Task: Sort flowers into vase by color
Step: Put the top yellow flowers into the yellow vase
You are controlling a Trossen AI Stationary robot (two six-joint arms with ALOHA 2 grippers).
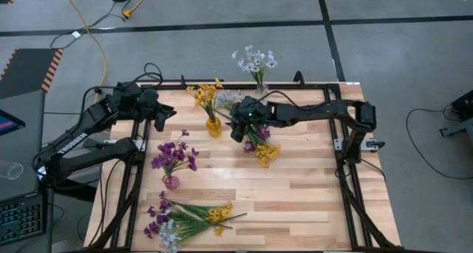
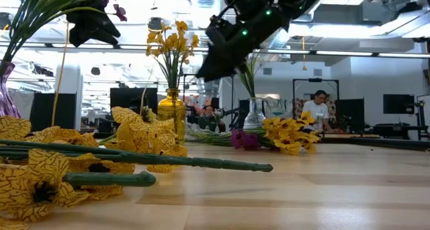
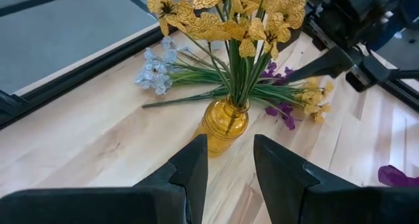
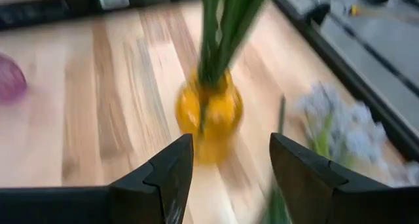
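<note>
A yellow vase [image 1: 213, 126] with yellow flowers [image 1: 205, 94] stands upright on the table's far half. My right gripper [image 1: 238, 131] hangs open just to its right, above the table, fingers aimed at the vase [image 4: 208, 116] with nothing between them. My left gripper [image 1: 159, 118] waits open at the vase's left [image 3: 224, 122], also empty [image 3: 229, 162]. A purple vase [image 1: 171, 181] holds purple flowers [image 1: 174, 155]. A clear vase [image 1: 260, 86] at the far edge holds white flowers [image 1: 255, 59]. Loose flowers lie flat on the table in two heaps: mid-table [image 1: 262, 148] and near the front edge [image 1: 188, 220].
Pale-blue sprays [image 3: 154, 73] lie on the wood behind the yellow vase. The table's black frame [image 1: 347, 146] runs along its sides. The right third of the tabletop [image 1: 318, 194] is bare wood. A person [image 2: 318, 105] sits in the room beyond the table.
</note>
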